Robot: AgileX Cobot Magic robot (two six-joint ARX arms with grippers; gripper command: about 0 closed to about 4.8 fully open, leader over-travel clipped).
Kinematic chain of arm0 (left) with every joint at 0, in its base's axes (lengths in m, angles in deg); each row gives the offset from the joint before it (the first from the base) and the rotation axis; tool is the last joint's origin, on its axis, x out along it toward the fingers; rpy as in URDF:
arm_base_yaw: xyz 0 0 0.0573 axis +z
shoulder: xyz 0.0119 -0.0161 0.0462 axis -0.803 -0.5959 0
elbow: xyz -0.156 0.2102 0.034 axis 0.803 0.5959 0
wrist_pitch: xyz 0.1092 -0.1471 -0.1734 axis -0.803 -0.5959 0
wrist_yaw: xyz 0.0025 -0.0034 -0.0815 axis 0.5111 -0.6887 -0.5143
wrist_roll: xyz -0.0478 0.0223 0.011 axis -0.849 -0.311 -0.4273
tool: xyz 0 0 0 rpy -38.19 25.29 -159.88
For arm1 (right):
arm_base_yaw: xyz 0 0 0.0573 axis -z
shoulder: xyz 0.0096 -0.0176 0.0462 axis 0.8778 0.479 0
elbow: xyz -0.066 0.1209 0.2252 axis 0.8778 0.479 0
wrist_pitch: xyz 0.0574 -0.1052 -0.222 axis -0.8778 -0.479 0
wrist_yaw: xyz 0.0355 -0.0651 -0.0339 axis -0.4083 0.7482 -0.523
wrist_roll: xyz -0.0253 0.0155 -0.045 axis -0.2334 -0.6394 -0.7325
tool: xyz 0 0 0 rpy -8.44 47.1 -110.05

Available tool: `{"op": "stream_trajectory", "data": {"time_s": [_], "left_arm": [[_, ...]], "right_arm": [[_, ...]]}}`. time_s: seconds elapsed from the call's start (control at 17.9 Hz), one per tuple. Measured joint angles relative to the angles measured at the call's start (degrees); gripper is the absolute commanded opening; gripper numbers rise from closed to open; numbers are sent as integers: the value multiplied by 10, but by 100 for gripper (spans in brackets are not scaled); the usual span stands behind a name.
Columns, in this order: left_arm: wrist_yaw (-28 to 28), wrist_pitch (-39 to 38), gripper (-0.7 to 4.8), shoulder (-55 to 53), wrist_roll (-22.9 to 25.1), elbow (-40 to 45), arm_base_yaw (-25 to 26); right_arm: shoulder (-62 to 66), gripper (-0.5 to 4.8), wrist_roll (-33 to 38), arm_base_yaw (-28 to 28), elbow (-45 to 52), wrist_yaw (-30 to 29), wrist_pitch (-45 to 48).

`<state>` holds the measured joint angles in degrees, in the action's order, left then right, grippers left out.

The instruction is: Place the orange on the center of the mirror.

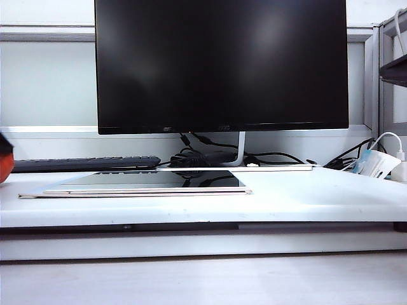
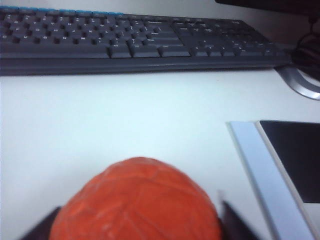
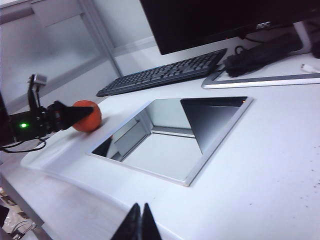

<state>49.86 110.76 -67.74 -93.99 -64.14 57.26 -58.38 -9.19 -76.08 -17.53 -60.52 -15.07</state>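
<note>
Two grippers show here, one busy and one idle. The left gripper (image 3: pixel 82 114) sits at the left edge of the white table (image 1: pixel 305 197), and its dark fingers (image 3: pixel 75 113) stand on either side of the orange (image 3: pixel 88 116). From the left wrist view the orange (image 2: pixel 137 202) fills the near foreground with a dark finger (image 2: pixel 235 220) showing at each flank, but the view is blurred there, so I cannot tell whether the fingers press on the skin or only bracket it. In the exterior view just a sliver of the orange (image 1: pixel 5 166) peeks in at the left border.

The orange rests near the table's left end, beside the mirror (image 3: pixel 175 135) and apart from it, with bare tabletop between them. The mirror (image 1: pixel 152 181) lies flat in front of the big black monitor (image 1: pixel 221 63), its pale rim facing forward, and nothing lies on it. A dark keyboard (image 1: pixel 86 164) stretches behind the orange, at the foot of the monitor.

The right gripper (image 3: pixel 139 225) hangs off to the right side, well away from the mirror and the orange. Its two dark fingertips meet in a point with no gap, and it holds nothing.
</note>
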Motion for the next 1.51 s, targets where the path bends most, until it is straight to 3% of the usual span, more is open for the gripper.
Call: {"op": "stream_trajectory", "data": {"time_s": [0.22,0.28,0.39,0.5,0.56,0.67,0.78,1.01,1.51], "left_arm": [[-7,-2,-6,0,0,-5,0],[-35,0,-6,0,-10,-15,0],[-127,35,-6,-2,-74,-49,-14],[-169,42,-6,-2,-85,-105,-82],[-180,28,-6,-9,-53,-142,-144],[-166,-16,-6,-64,32,-204,-229],[-107,-53,-6,-123,62,-241,-266],[-88,-59,-6,-199,23,-250,-266],[-89,-92,-1,-201,19,-253,-265]], "right_arm": [[0,-1,0,0,0,1,0],[0,-1,0,0,0,1,0],[0,-1,0,0,0,2,0],[0,-1,0,0,0,2,0],[0,-1,0,0,0,4,0],[0,-1,0,0,0,16,0],[0,-1,0,0,0,17,1],[0,-1,0,1,0,16,2],[0,-1,0,1,0,17,2]]}}
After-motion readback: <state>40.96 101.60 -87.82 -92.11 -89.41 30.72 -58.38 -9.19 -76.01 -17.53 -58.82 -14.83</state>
